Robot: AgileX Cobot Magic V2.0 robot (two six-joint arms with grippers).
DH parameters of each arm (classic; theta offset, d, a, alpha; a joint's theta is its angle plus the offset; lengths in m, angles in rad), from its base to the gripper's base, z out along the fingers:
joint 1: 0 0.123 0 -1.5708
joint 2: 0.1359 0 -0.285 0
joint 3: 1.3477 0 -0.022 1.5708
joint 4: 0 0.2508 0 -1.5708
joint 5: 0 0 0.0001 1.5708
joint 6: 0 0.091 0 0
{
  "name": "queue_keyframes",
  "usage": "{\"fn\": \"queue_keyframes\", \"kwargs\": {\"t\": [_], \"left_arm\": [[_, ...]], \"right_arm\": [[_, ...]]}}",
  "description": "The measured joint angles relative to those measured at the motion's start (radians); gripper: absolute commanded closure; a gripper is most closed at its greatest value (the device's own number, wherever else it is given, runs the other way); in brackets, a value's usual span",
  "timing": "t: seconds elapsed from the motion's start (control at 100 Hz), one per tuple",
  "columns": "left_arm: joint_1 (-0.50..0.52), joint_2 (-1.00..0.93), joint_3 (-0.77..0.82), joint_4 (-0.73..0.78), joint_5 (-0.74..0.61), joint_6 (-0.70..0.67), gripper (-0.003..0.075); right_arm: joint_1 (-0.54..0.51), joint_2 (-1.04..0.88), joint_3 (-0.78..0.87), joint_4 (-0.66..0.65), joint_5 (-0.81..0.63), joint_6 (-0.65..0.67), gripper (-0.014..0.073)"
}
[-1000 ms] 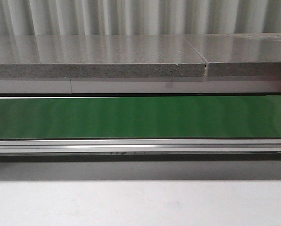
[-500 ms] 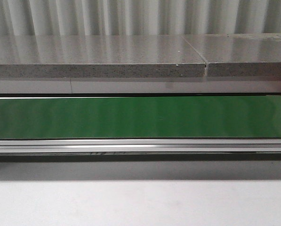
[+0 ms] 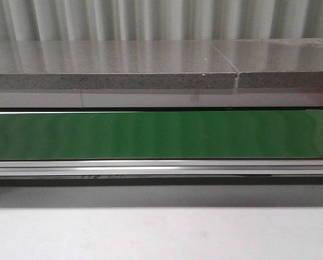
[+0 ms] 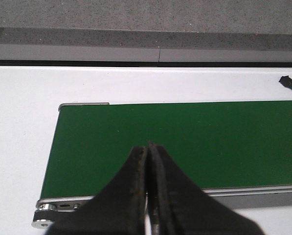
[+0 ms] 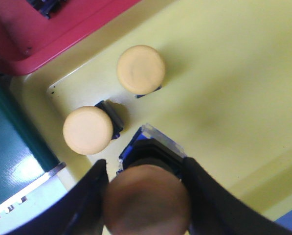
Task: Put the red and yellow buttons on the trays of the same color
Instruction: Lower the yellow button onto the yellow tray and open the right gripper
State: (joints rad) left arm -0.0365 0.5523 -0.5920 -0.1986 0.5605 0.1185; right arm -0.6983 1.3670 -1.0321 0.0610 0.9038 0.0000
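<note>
Over the yellow tray (image 5: 243,98), right end effector (image 5: 146,196) pinches a yellow button (image 5: 148,198); left end effector (image 4: 148,188) is pressed together above the green belt (image 4: 209,142).

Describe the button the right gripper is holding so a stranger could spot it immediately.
Find the yellow tray beside the red tray. Three round-capped buttons sit over it; the held button is between the right gripper fingers, shadowed and brownish, unlike the two pale yellow buttons standing free.
</note>
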Motion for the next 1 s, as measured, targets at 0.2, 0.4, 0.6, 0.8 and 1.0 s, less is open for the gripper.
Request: {"fn": "queue_keyframes", "kwargs": {"t": [0.2, 0.4, 0.6, 0.8, 1.0], "left_arm": [[0.000, 0.000, 0.000, 0.000, 0.000, 0.000, 0.0740], [0.000, 0.000, 0.000, 0.000, 0.000, 0.000, 0.0740], [0.000, 0.000, 0.000, 0.000, 0.000, 0.000, 0.0740], [0.000, 0.000, 0.000, 0.000, 0.000, 0.000, 0.0740], [0.000, 0.000, 0.000, 0.000, 0.000, 0.000, 0.0740]], "right_arm": [[-0.012, 0.000, 0.029, -0.007, -0.044, 0.012, 0.0484], [-0.012, 0.000, 0.074, -0.007, -0.096, 0.014, 0.0484], [-0.016, 0.008, 0.096, -0.007, -0.138, 0.022, 0.0484], [-0.016, 0.068, 0.100, -0.009, -0.158, 0.026, 0.0484], [-0.016, 0.122, 0.100, -0.009, -0.177, 0.028, 0.0484]]}}
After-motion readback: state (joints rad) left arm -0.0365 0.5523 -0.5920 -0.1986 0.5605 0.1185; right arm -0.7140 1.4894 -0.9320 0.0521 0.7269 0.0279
